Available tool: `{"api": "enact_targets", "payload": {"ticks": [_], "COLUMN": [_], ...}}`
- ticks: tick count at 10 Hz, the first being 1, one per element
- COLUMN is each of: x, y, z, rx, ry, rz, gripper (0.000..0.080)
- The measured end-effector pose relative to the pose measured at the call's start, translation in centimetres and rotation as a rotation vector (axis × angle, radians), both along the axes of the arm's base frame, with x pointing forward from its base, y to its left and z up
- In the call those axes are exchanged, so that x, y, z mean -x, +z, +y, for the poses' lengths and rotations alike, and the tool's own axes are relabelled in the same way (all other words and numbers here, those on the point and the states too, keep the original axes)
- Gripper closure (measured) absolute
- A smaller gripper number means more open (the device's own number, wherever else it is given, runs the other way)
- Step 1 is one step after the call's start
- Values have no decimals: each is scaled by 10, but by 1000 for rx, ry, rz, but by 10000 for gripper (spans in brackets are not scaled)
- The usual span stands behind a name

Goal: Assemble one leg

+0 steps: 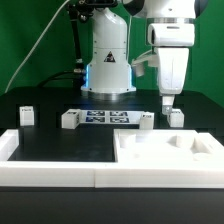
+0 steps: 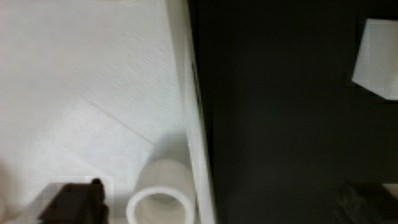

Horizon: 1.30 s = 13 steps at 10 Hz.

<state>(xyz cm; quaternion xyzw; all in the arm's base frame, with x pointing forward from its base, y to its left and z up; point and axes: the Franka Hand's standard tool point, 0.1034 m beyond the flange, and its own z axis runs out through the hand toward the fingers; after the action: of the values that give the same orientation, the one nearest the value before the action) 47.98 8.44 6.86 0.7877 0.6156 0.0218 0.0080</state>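
Several small white legs stand on the black table in the exterior view: one at the far left (image 1: 27,116), one (image 1: 69,120) left of the marker board, one (image 1: 146,121) right of it, and one (image 1: 176,117) at the right. My gripper (image 1: 167,102) points down, just above and slightly left of the rightmost leg, holding nothing. In the wrist view the gripper (image 2: 222,205) is open, with one dark finger (image 2: 75,203) over the white panel (image 2: 89,90). The panel's edge and a raised hollow tube lie below. A blurred white piece (image 2: 377,62) shows on the table.
The marker board (image 1: 105,118) lies in front of the robot base (image 1: 108,70). The large white panel (image 1: 150,150) with raised tubes at the corners lies at the front right. A white L-shaped rail (image 1: 45,172) runs along the front left.
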Motion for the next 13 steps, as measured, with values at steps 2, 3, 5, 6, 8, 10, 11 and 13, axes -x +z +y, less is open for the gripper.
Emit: {"api": "enact_targets", "payload": {"ticks": [2,3,5,6,8,10,11,13], "x": [1,5,33,39,44,44,45,67], "y": [0,-1,-12,-13,-11,-11,-11,-22], "z": [0,0,3,10,22,22,24,36], "rx": [-12,-43,-77,-94,-126,-138,-147,-194], "ry": [-181,-311,-568,-709,-939,-1069,-1159,-1323], "rz": [4,-22,-13,-12,-7,4,11,-8], "gripper": [150,150,150,150,150,150,150,150]}}
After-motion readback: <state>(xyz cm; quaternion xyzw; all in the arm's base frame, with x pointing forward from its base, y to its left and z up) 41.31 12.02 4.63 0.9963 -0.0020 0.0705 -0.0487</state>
